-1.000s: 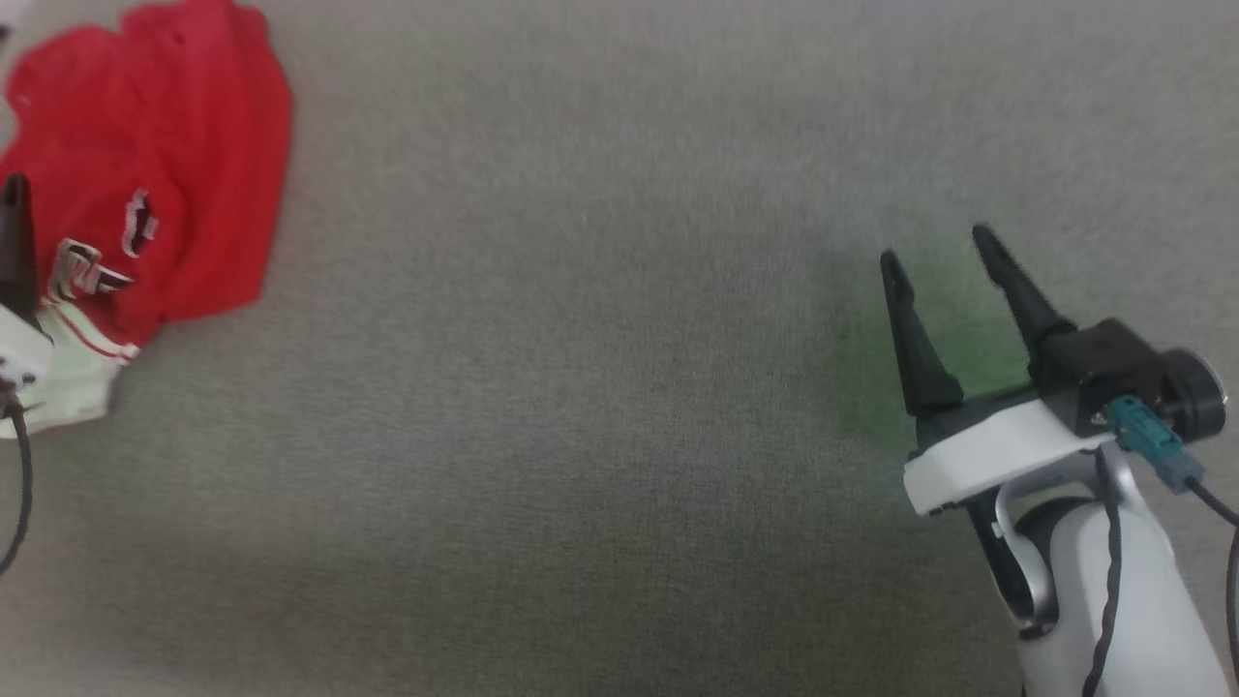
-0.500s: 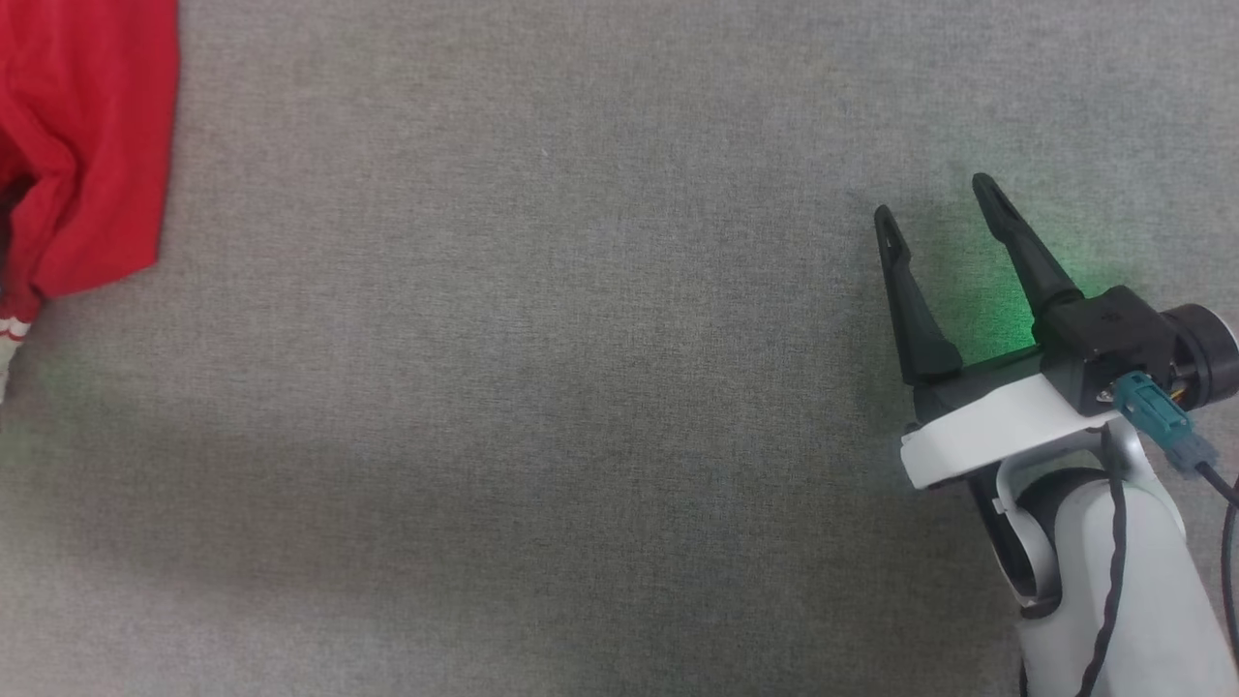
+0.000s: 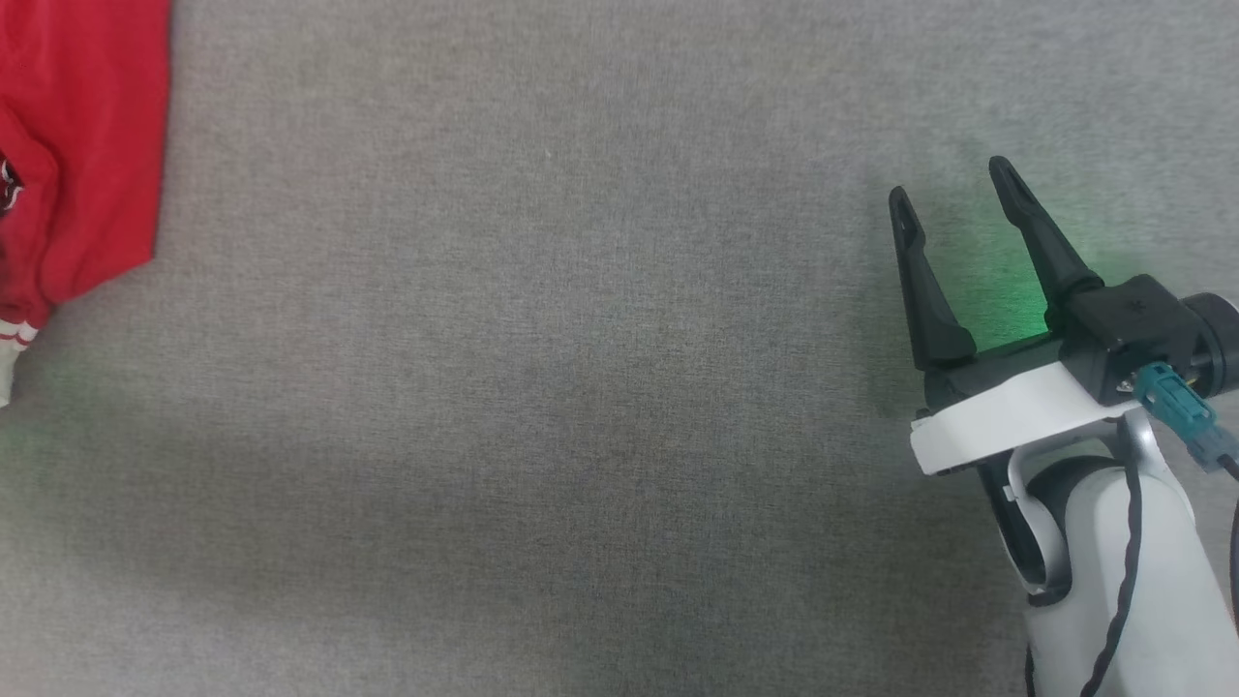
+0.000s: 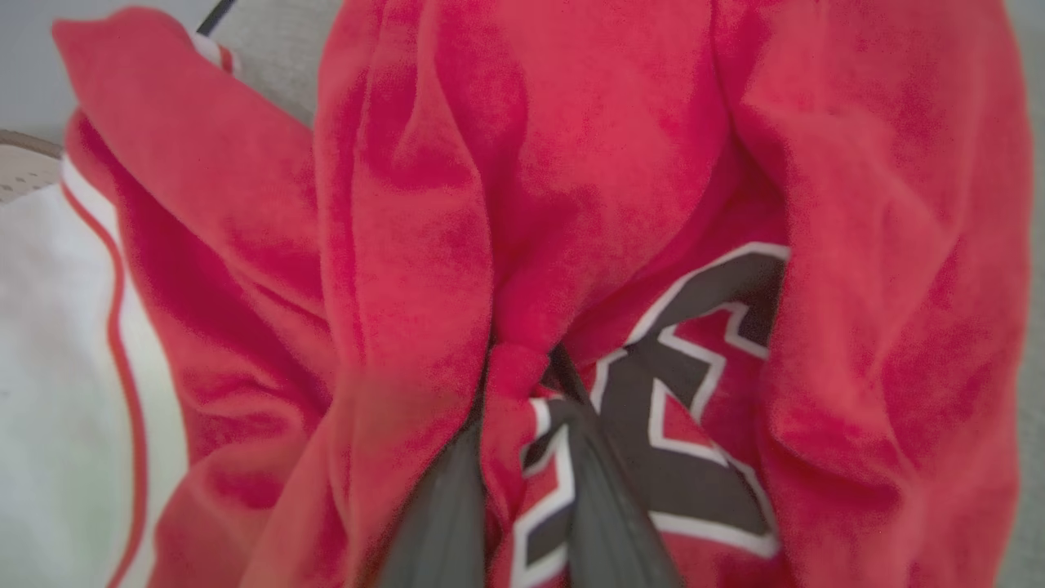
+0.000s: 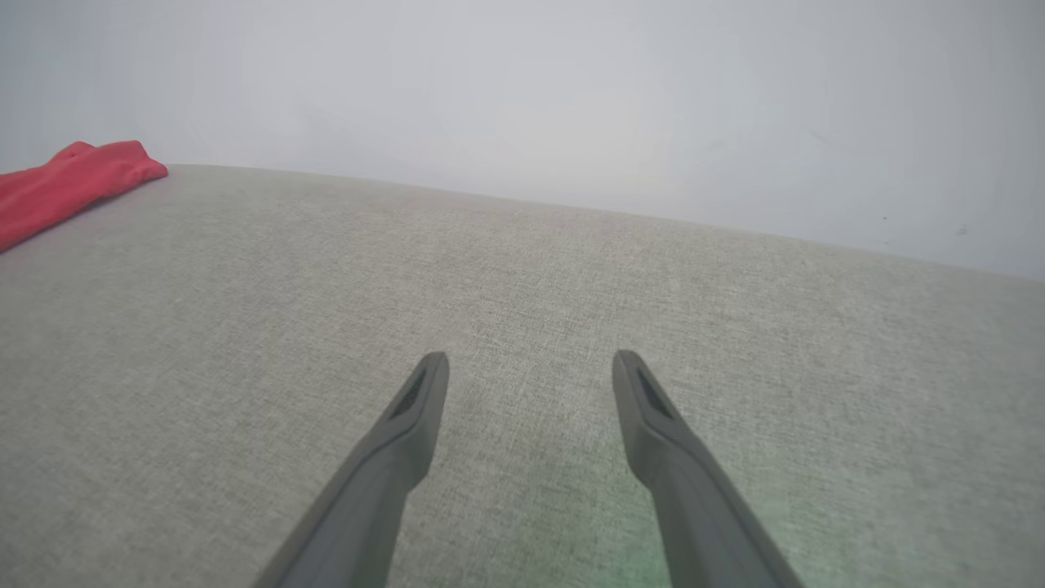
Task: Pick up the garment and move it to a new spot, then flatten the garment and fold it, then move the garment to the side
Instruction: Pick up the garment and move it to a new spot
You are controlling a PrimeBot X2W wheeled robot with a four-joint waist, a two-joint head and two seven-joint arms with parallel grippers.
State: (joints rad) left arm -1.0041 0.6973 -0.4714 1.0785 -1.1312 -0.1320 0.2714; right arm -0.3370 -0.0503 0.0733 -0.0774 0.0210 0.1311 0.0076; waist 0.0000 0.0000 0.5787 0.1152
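Garment, where: the garment point(image 3: 77, 145) lay at the far left edge of the head view on the grey cloth surface point(image 3: 581, 387).
Left gripper: my left gripper point(image 4: 526, 367) was clamped on the shirt, its fingers nearly together with a bunched red fold pinched between them.
Right gripper: my right gripper point(image 3: 949, 179) hovered over bare surface with its fingers spread wide, holding nothing, well apart from the shirt.
Done so far: by my judgement, only the grasp for the pick-up was made.
Not yet done: the carry to a new spot, the flattening, the fold and the final move aside.
Look: crumpled in deep soft folds; red body, a white sleeve point(image 4: 49, 367) with a red stripe, and dark white-outlined letters point(image 4: 702, 457) partly lost in the creases.
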